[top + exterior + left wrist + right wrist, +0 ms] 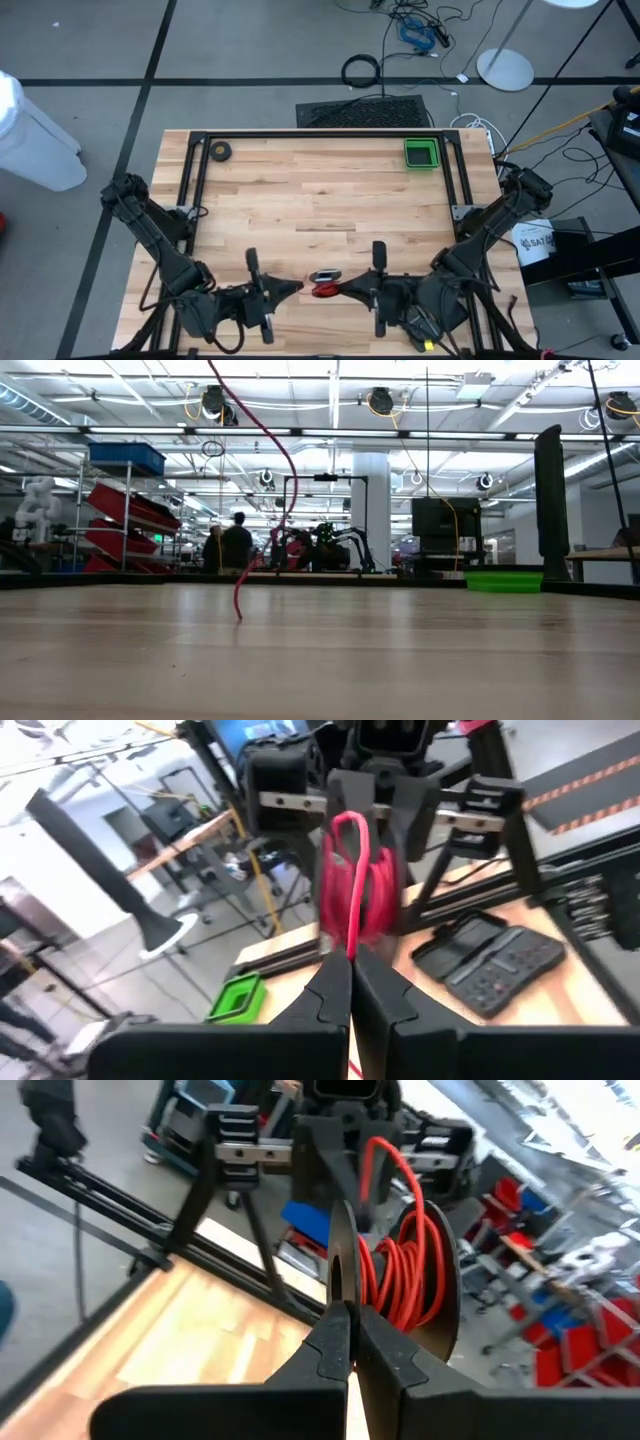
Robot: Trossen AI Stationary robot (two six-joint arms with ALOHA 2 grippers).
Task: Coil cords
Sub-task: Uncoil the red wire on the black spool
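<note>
Because both arms have met nose to nose at the near edge of the wooden table (330,200), the work sits between the two grippers and well clear of everything else on the board. Far beyond both sets of fingertips, toward the back rail, the green tray (421,154) lies on the right arm's side and the small dark tape roll (220,151) on the left arm's side; neither is in play.

The left gripper (296,287) points toward its partner with its fingers (335,990) pressed together on a strand of the red wire, which rises straight out from between the tips. The likely purpose is to keep that strand taut and guided while it is laid on.

The right gripper (345,290) faces it, fingers (335,1335) likewise closed, pinching the dark disc-shaped edge of the bundle so the loops cannot spill off.

The cords (324,290) hang just ahead of both grippers, between their tips: a compact red coil. A loose red tail (262,480) trails down to touch the tabletop, so the winding looks unfinished.
</note>
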